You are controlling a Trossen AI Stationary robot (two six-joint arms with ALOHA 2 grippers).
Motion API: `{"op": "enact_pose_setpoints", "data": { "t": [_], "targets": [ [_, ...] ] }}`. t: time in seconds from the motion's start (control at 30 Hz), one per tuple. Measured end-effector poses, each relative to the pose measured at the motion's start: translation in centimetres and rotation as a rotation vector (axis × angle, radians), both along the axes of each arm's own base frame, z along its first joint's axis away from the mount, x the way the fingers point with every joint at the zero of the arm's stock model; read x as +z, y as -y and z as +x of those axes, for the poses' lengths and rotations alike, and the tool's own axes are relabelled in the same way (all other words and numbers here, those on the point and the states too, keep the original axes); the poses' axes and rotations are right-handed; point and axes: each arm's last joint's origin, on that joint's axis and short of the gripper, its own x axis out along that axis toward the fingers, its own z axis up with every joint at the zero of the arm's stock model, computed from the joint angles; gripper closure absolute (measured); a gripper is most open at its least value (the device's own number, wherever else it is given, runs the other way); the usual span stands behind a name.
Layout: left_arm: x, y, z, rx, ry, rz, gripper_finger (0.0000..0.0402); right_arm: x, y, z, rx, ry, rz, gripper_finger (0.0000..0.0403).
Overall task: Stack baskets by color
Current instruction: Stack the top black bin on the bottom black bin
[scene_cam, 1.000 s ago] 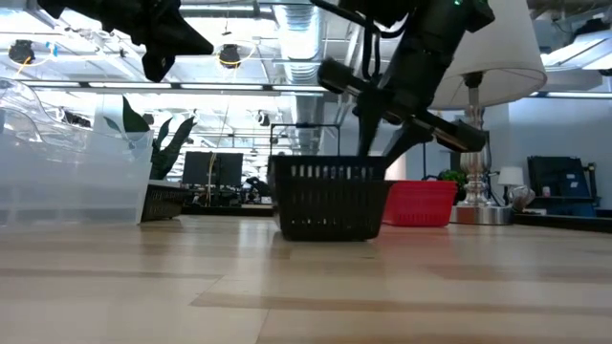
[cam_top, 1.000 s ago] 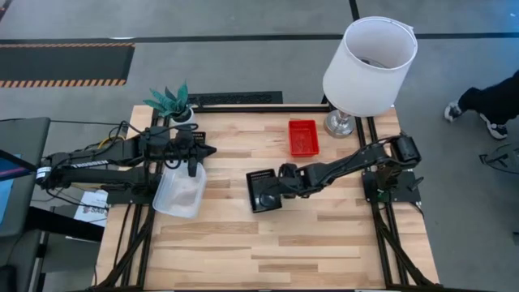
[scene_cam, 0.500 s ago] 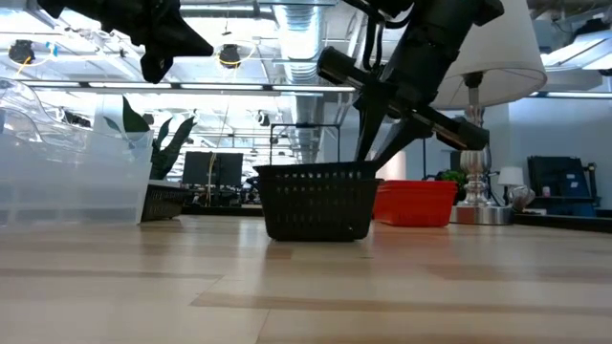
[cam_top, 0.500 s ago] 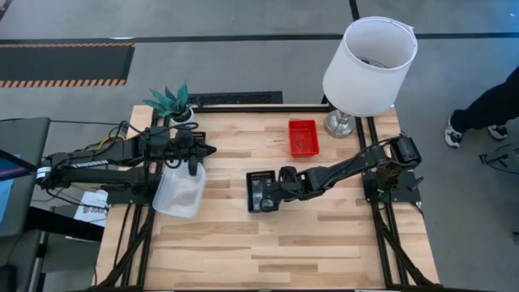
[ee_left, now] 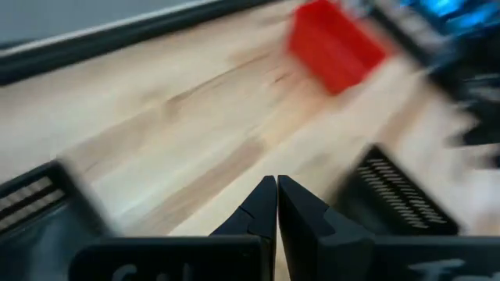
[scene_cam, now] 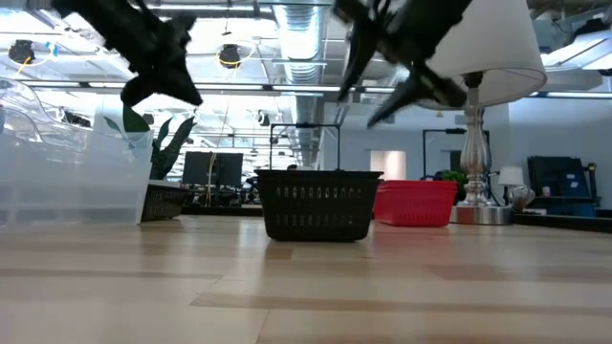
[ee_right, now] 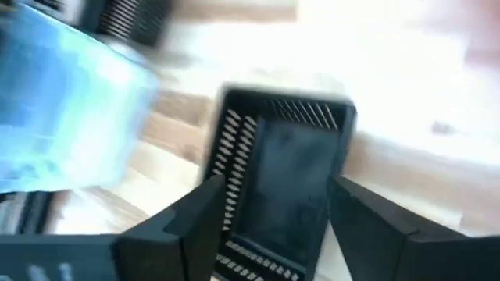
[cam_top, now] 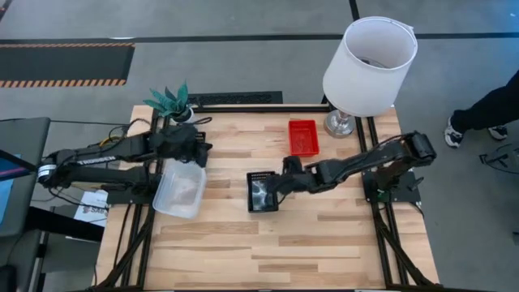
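Sitting mid-table, the black basket [cam_top: 262,192] is free, with the right gripper [cam_top: 282,177] wide open, holding nothing, at its 2 o'clock. Clear basket [cam_top: 180,191] lies at 9 o'clock under the shut, empty left gripper [cam_top: 200,153]. Red basket [cam_top: 303,136] sits at 1 o'clock.

2 dark jointed arms [cam_top: 97,158], cabled.

Right arm reaches in from the desk's right edge; right claw [cam_top: 280,183] raised, fingers [ee_right: 373,218] spread apart, holding nothing. Left arm extends from the left edge; left claw [ee_left: 276,204] fully closed, empty.
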Motion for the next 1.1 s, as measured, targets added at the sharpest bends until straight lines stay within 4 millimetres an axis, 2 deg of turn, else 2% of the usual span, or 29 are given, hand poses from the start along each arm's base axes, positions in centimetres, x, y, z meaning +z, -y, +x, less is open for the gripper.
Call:
{"op": "enact_pose_setpoints", "data": {
  "t": [0.23,0.37,0.5,0.6,0.8,0.93,1.1],
  "targets": [
    [-0.9,-3.9,2.6,0.166,-0.378,-0.108,0.0396,4.7,1.3,-2.3,0.088,0.099,-0.093,0.0155],
    [-2.1,-5.7,3.8,0.236,-0.546,-0.128,0.0364,6.0,1.0,-3.3,0.132,0.125,-0.120,0.0157],
    [-4.2,-6.5,4.9,0.235,-0.619,-0.198,0.0313,5.8,0.4,-3.9,0.162,0.086,-0.125,0.0157],
    [-5.4,-6.9,5.3,0.274,-0.688,-0.184,0.0270,5.4,0.0,-4.1,0.182,0.044,-0.126,0.0158],
    [-5.8,-7.0,5.5,0.358,-0.710,-0.137,0.0200,4.9,-0.7,-4.6,0.230,-0.026,-0.116,0.0158],
    [-5.8,-7.1,5.8,0.357,-0.665,-0.160,0.0181,4.7,-0.6,-5.0,0.240,-0.065,-0.115,0.0158],
    [-7.4,-6.7,5.2,0.391,-0.661,-0.200,0.0183,4.5,-0.3,-5.2,0.286,-0.111,-0.116,0.0158]
  ]
}}
